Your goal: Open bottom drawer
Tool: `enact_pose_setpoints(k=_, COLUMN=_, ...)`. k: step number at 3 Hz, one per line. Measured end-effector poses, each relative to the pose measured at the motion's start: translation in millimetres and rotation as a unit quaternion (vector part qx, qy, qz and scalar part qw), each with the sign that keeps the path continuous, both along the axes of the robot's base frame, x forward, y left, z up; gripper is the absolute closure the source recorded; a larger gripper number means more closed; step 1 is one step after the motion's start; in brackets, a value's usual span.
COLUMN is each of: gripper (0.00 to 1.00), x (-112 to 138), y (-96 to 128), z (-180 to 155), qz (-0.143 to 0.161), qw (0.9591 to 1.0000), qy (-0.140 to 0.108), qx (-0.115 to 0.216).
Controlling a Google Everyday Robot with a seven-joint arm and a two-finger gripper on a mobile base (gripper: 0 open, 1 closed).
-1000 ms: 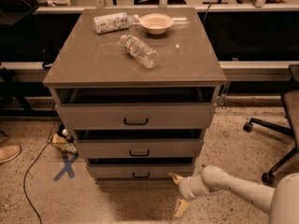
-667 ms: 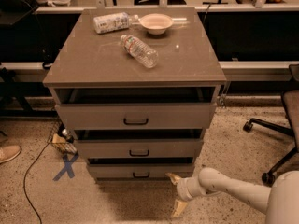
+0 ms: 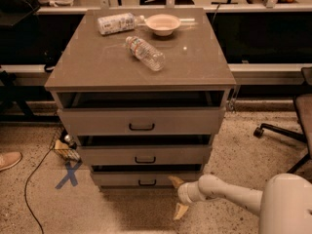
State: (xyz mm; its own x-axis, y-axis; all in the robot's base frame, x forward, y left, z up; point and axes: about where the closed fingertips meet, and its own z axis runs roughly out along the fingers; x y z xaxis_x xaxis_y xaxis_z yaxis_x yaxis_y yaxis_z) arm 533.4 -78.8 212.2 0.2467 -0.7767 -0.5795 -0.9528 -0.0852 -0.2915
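Camera view: a grey-beige three-drawer bench (image 3: pixel 97 65) stands on a speckled floor (image 3: pixel 39 208), with a dark gap above each drawer front. The robot's white arm (image 3: pixel 234 196) reaches in low from the lower right. The bottom drawer (image 3: pixel 117 179), the lowest and shallowest of the three, sits just above the floor, its small black bar handle (image 3: pixel 147 183) at centre. On the bench top, a clear water bottle (image 3: pixel 145 53) lies on its side near the middle, with a second bottle (image 3: pixel 116 23) and a pale bowl (image 3: pixel 162 24) towards the back. The pincer (image 3: pixel 178 196) hovers low before the right-hand part of the bottom drawer's front, its tan fingers (image 3: pixel 176 181) spread apart and gripping nothing.
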Motion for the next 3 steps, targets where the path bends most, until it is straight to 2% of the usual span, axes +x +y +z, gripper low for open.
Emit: enact_pose_setpoints(k=3, gripper=0.0, x=69, y=-3, z=-17, qz=-0.059, qw=0.9964, qy=-0.058, qx=-0.018)
